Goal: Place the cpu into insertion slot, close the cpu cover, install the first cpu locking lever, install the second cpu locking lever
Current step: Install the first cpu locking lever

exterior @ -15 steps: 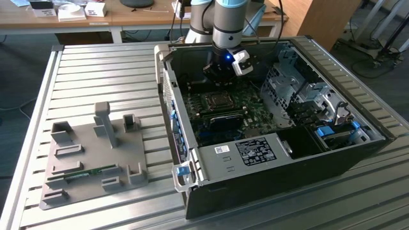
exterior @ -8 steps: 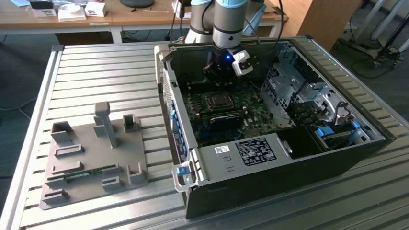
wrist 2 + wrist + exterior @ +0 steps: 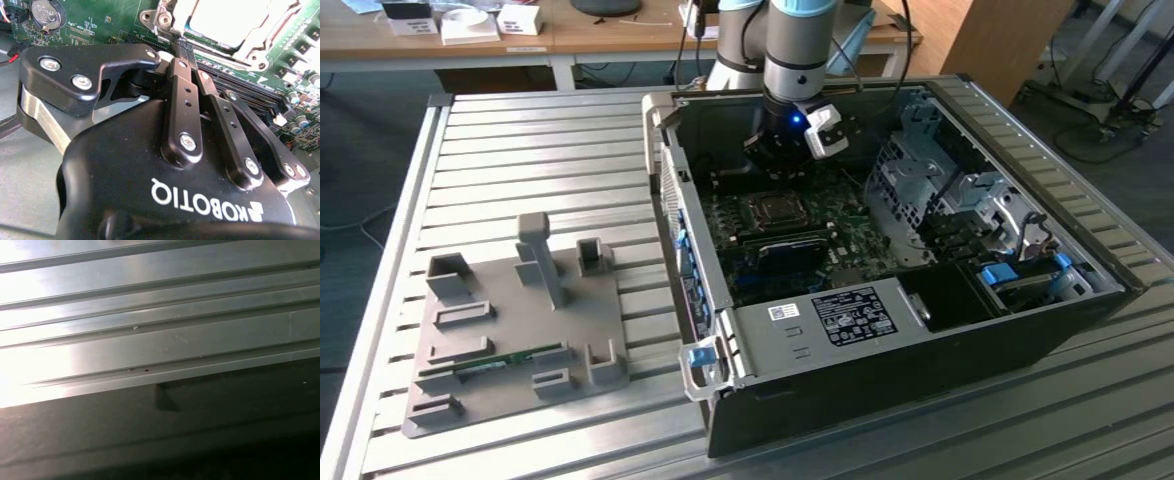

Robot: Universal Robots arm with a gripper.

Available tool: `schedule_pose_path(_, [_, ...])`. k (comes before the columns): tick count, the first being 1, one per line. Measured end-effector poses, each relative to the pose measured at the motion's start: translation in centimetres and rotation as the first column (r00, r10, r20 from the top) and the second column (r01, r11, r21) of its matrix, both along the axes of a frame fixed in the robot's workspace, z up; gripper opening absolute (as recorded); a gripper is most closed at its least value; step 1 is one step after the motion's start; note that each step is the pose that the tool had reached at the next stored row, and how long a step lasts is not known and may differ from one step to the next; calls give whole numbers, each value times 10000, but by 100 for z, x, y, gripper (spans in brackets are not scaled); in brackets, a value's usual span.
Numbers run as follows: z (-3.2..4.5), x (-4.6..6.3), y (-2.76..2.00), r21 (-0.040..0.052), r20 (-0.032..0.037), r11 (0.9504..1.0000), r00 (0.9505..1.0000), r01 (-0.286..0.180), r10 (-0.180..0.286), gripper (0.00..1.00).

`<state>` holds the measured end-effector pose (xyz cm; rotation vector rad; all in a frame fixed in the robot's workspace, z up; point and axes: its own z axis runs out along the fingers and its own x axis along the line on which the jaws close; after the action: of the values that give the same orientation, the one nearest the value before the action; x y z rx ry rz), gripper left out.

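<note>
The chip (image 3: 235, 20) is seen seated in the socket (image 3: 778, 211) on the green board, with the metal cover (image 3: 175, 17) lying around it, so placement is judged done. Whether either locking lever is latched cannot be told. One end effector (image 3: 172, 50) is counted, drawn narrow with nothing held, just beside the socket. One computer case (image 3: 961, 330) rests on the tabletop (image 3: 520, 140).
</note>
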<state>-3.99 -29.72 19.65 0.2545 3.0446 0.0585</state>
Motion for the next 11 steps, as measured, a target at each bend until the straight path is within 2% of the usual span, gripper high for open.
schedule_pose_path(11, [0,0,0,2,-1,10000,10000,1,-1,10])
